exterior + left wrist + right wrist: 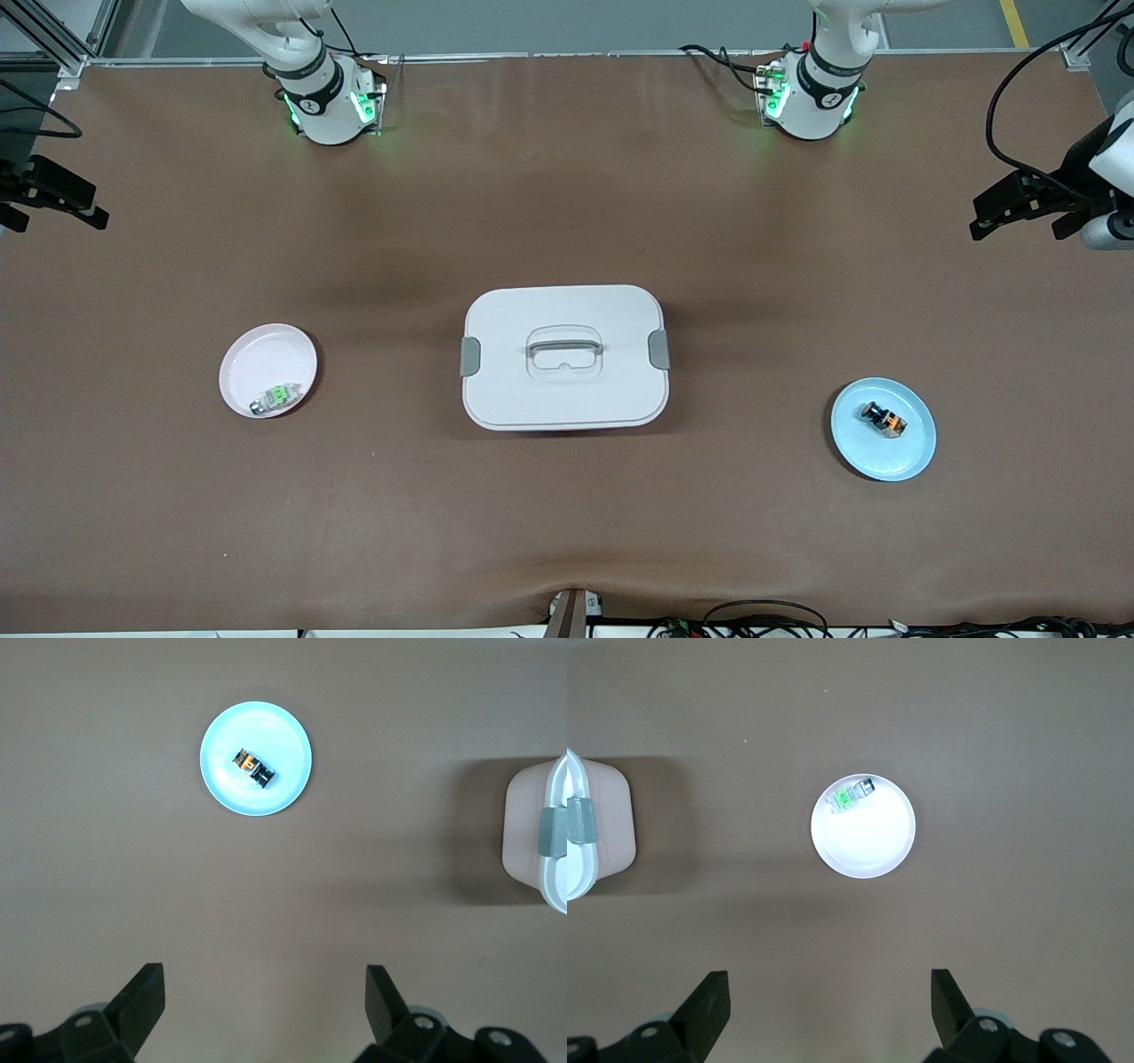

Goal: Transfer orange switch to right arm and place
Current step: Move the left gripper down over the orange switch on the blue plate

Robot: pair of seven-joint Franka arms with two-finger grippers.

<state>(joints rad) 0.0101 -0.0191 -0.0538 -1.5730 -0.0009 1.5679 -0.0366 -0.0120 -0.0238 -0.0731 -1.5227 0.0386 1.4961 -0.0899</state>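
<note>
Nothing is done yet: the orange switch (253,768) lies on the blue plate (283,784), below the raised left gripper (266,1005), jaws apart and empty; pickup, handover, placing remain. Right gripper (830,1005) waits, jaws apart.

We see a brown tabletop (567,514), a white box (564,390) with grey clasps, a pale blue plate (912,452), a pink plate (257,354).

I count two plates, one blue (904,456) and one pink (252,354), each holding one small part: an orange switch (884,418) and a green-marked one (276,397) (silvery, I think). One lidded box (564,356).
</note>
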